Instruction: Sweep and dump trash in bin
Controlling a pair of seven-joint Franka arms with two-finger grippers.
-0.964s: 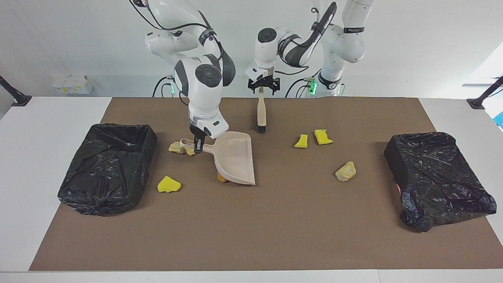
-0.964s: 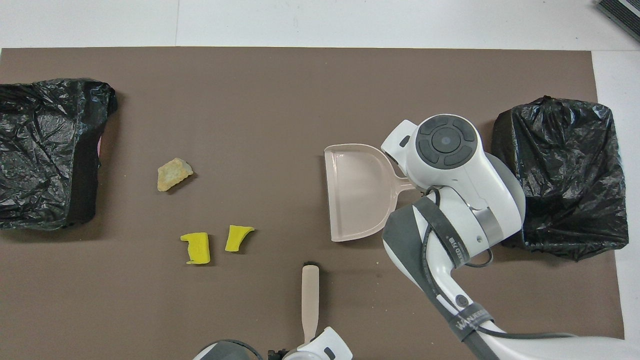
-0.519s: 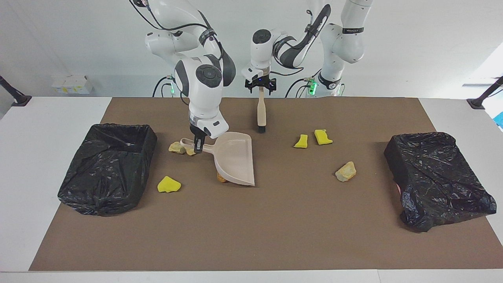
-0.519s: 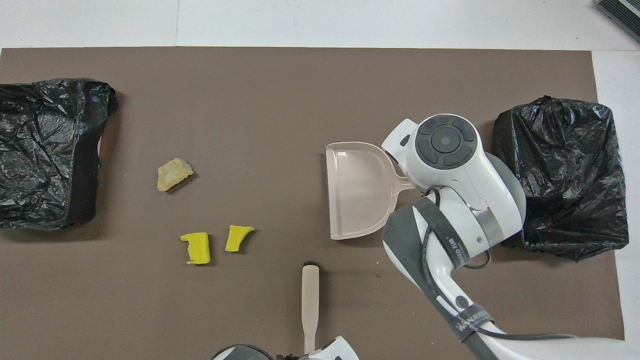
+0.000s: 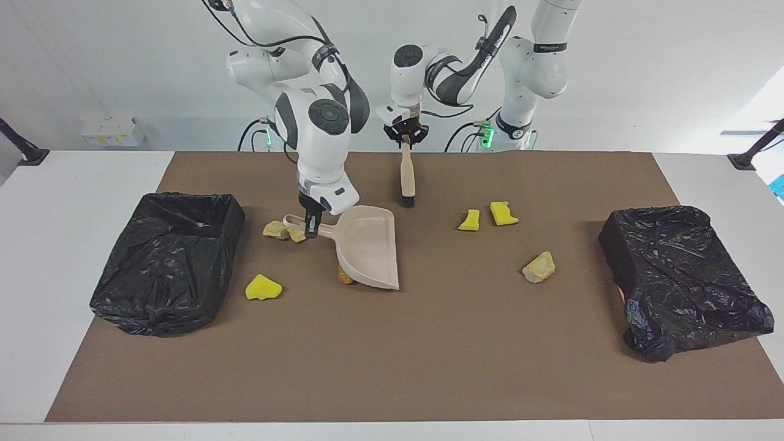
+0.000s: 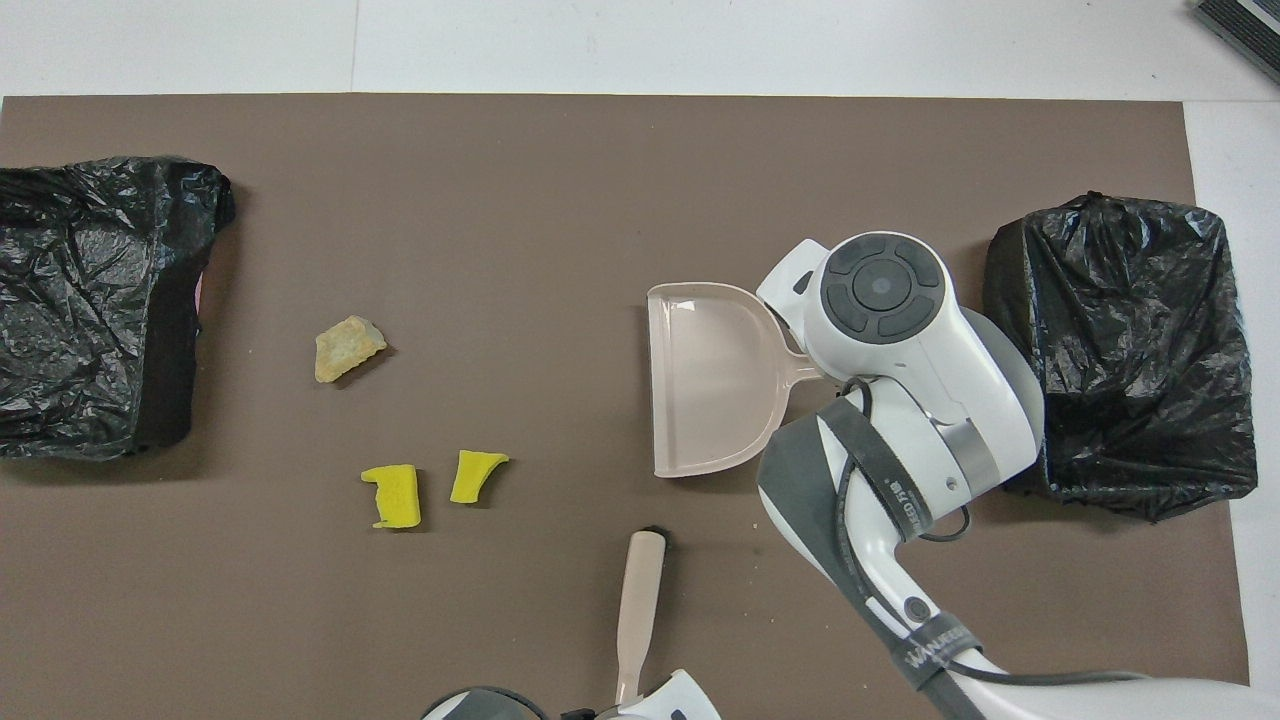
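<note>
The right hand (image 5: 311, 228) grips the dustpan (image 5: 369, 246) handle. The left hand (image 5: 405, 138) is closed on the brush (image 5: 407, 173). Trash (image 5: 538, 267) lies scattered on the brown mat (image 5: 429, 343), between two black-bagged bins (image 5: 168, 260). The mat's edge farthest from the robots has wide open room.

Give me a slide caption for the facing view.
Right gripper holds the dustpan, left gripper the brush, trash scattered to both sides.
</note>
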